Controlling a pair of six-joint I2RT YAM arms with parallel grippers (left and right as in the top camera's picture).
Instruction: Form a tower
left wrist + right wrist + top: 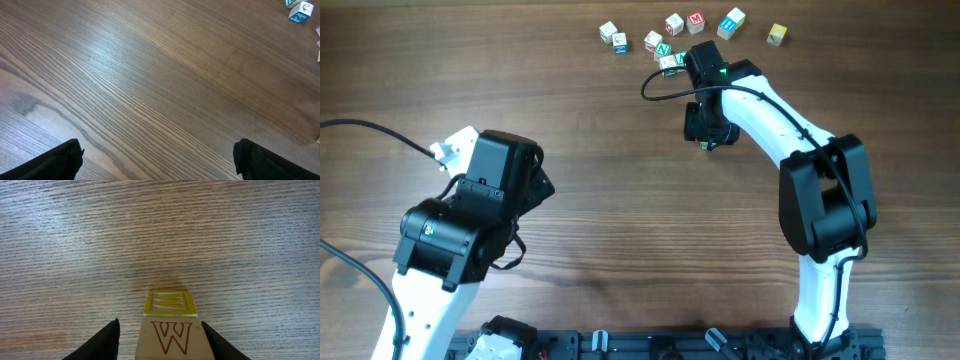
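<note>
Across the wide desk (pixel 620 230), my left jaws hang fully open, idle. My right jaws flank the W cube (pixel 172 337); whether they grip it yet I cannot tell. A blue-lettered cube (pixel 619 42) sits in the far row, seemingly single. An off-centre squeeze could shove or twist the W cube askew

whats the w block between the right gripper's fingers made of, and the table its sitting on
W block: looks like pale bare wood, with a matte face and no shine. The red-brown W and the yellow border on the next face look painted or printed on.
Table: brown wood or a wood-look laminate, with long streaky grain and a soft sheen. The look leaves open which.
</note>
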